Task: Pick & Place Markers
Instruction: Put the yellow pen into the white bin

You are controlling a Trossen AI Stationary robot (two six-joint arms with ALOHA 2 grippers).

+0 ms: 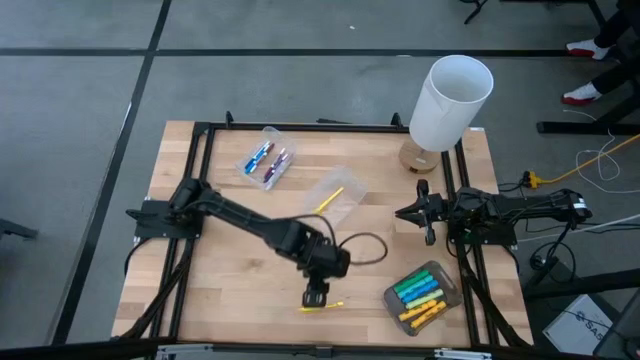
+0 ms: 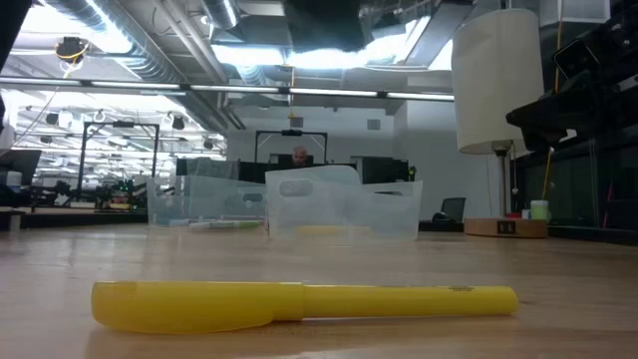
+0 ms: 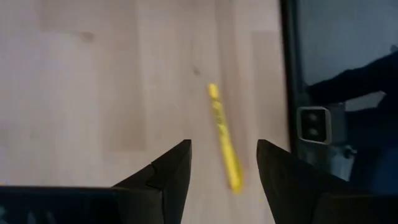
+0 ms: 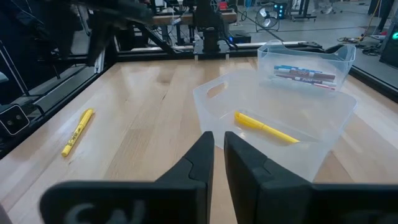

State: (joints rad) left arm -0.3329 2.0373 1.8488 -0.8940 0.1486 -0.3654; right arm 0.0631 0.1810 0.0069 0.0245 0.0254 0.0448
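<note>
Left claw [image 1: 316,296] hovers with its fingers parted and nothing held, directly over a loose yellow marker [image 1: 323,306] lying flat on the surface [image 1: 220,270] — seen between the fingers in the left wrist view. Right claw [image 1: 428,214] waits well apart at the far edge, fingers nearly closed and empty.

Progress, judged from the layout:
- Beyond the left claw, one clear tub [image 1: 335,196] holds a single yellow marker; another tub [image 1: 265,158] holds blue-capped and purple markers.
- Beside the left claw, a third tub [image 1: 424,294] still holds green, blue and yellow markers — only one loose marker appears to remain.
</note>
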